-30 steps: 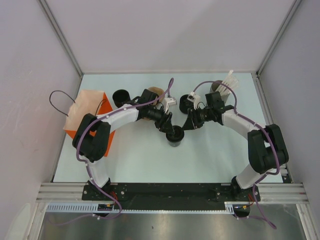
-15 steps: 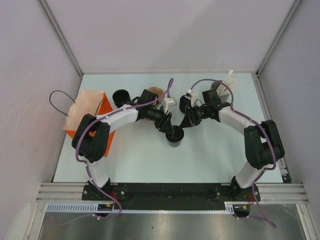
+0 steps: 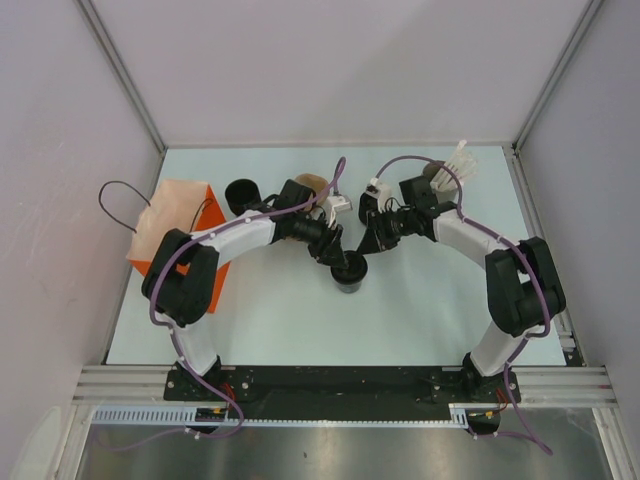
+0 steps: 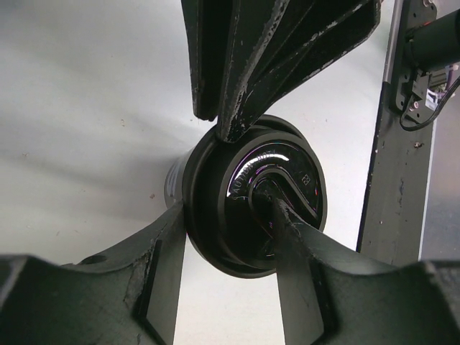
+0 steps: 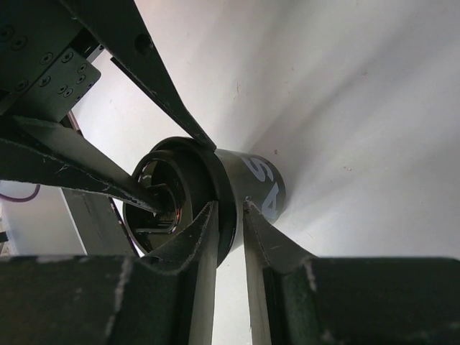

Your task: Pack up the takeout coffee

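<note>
The takeout coffee (image 3: pixel 351 274) is a small black lidded cup standing mid-table, with white letters on its wall (image 5: pixel 259 188). Both grippers hold it at the lid. My left gripper (image 3: pixel 339 258) comes from the upper left. In its wrist view it (image 4: pixel 230 212) has one finger against the lid's outer edge and the other on the lid top (image 4: pixel 277 176). My right gripper (image 3: pixel 363 251) comes from the upper right. Seen from its wrist, the right gripper (image 5: pixel 230 207) pinches the lid rim, one finger on top and one under the rim against the wall.
An orange paper bag (image 3: pixel 176 232) stands open at the left edge. A second black cup (image 3: pixel 241 193) and a brown pulp carrier (image 3: pixel 312 183) sit behind the left arm. A cylinder of white sticks (image 3: pixel 452 168) stands at the back right.
The right arm has swung left toward the cup, and its jaws have narrowed onto the lid rim. The left gripper and the cup have stayed in place.
</note>
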Available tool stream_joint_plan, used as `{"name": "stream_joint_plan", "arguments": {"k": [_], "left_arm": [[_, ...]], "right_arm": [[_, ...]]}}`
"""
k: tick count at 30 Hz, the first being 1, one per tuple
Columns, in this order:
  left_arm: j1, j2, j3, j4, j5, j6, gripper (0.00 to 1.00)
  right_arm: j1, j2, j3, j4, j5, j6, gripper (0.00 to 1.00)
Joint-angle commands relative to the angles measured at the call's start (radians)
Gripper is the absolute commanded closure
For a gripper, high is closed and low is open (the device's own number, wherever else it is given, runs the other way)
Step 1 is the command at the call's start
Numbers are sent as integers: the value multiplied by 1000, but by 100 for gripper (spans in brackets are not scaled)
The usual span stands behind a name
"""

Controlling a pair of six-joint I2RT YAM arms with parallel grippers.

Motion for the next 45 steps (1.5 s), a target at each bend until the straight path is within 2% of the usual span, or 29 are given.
{"name": "stream_joint_plan", "arguments": {"k": [1, 14, 29, 38, 45], "left_arm": [[-3, 39, -74, -63, -230, 117, 48], [-3, 42, -77, -84, -284, 134, 50], [-60, 3, -110, -81, -353, 165, 51], [-66, 20, -111, -92, -389, 171, 51], [-66, 11, -113, -120, -434, 190, 46]], "right_arm": [[54, 75, -8, -58, 155, -71, 77], [91, 87, -50, -93, 287, -136, 77], [142, -30, -143, -118, 334, -217, 77], [159, 9, -159, -122, 362, -228, 77], [156, 46, -179, -132, 405, -251, 76]]}}
